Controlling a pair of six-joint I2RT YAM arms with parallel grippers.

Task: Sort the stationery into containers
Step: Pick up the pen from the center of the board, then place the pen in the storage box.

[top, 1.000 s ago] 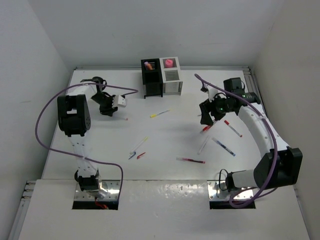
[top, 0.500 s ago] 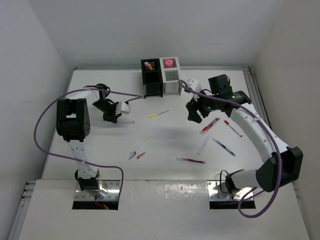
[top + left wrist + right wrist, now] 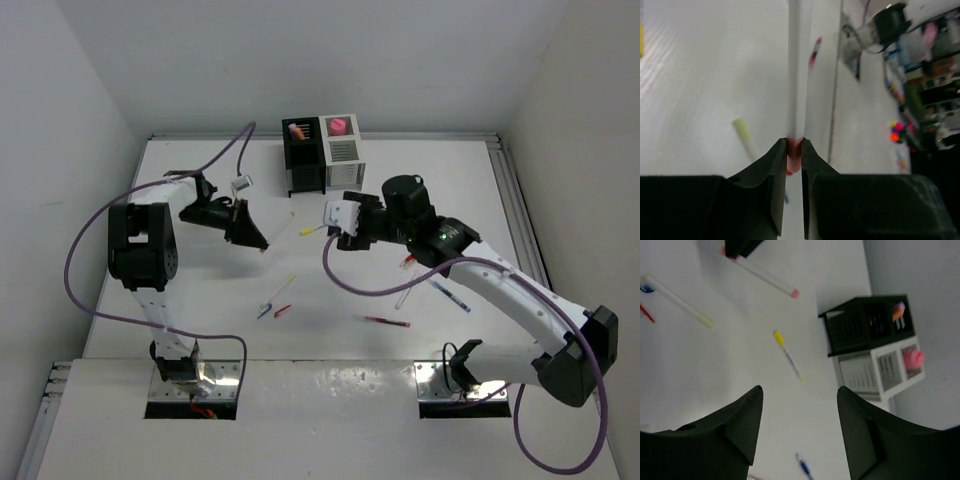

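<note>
Pick seemingly done: the left gripper [image 3: 794, 150] is clamped on a thin white, pink-ended pen [image 3: 799, 75] over the white table [image 3: 450, 180], the right gripper [image 3: 799, 395] gapes empty nearby; next the pen needs handing over to the right gripper, before it goes to the joined black-and-white slotted holders [image 3: 323, 165] beyond.

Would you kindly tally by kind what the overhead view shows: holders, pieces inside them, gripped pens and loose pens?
Slotted square pen holders, black and white: 2
Stubby pieces inside them, orange-tipped and pink: 2
White pen pinched in the left gripper: 1
Loose pens lying in view: 7
Total: 12
</note>
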